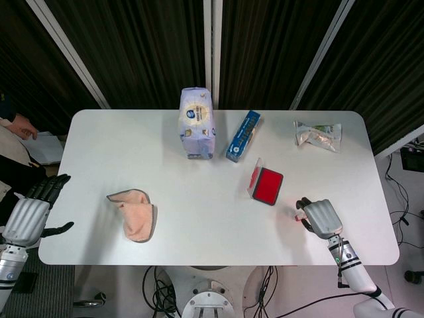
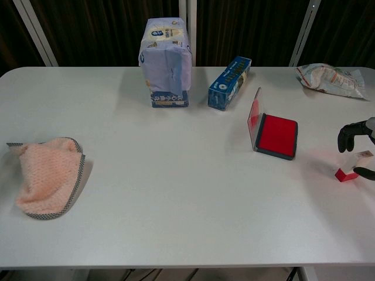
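The red ink pad case (image 2: 276,136) is lying open, lid up, red pad showing inside. Just right of it, near the white table's (image 2: 176,205) front-right edge, the right hand (image 1: 318,216) is curling around the small red-and-white stamp (image 2: 351,170), which is standing upright. The left hand (image 1: 30,212) is hanging off the table's left side, fingers spread, holding nothing. Dark curtains are filling the background.

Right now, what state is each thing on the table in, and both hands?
Ink pad case: open, lid raised.
Small stamp: upright, right hand's fingers curled around it.
Right hand: closing on the stamp.
Left hand: off the table edge, holding nothing.
Cloth: crumpled.
Tissue pack: standing.
Blue box: lying flat.
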Available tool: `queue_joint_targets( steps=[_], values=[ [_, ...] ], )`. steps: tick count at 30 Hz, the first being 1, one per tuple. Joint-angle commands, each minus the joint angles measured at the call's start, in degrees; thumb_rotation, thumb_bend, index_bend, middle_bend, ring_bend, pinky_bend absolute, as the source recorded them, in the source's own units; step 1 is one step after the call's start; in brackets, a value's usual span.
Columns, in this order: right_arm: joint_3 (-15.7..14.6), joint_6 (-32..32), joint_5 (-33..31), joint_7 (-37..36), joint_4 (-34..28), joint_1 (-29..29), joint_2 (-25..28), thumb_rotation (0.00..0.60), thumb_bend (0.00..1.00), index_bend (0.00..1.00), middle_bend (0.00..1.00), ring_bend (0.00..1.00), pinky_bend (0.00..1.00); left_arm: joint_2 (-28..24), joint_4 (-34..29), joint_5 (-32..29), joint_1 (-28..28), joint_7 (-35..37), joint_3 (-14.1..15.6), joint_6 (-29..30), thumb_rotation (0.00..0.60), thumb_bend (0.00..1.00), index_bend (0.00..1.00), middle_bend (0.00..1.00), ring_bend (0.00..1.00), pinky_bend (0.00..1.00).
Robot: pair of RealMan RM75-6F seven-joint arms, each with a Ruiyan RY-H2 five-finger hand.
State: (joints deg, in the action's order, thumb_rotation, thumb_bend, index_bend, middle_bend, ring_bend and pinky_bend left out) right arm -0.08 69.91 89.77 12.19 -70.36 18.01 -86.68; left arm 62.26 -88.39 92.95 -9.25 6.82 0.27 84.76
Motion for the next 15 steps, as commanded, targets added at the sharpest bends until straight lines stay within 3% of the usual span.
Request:
queue_joint_targets(
  steps=[1,15],
  values=[
    [0.1,0.2,-0.2,0.2,-0.2,-0.1,0.0,0.600,0.21,0.46,0.44,0.77,0.90,0.1,0.1,0.0,0.0,0.1,0.0,0.1,0.595,0.02,0.05,0.09,0.08,0.18],
    [0.3,0.2,-1.3,1.5,-0.3,0.0,-0.6,0.600,0.23,0.52,0.48,0.77,0.90,0.1,0.2,-0.1,-0.2,0.4,-0.1,-0.2,0.594,0.02,0.04,0.09,0.08,0.18]
  ],
)
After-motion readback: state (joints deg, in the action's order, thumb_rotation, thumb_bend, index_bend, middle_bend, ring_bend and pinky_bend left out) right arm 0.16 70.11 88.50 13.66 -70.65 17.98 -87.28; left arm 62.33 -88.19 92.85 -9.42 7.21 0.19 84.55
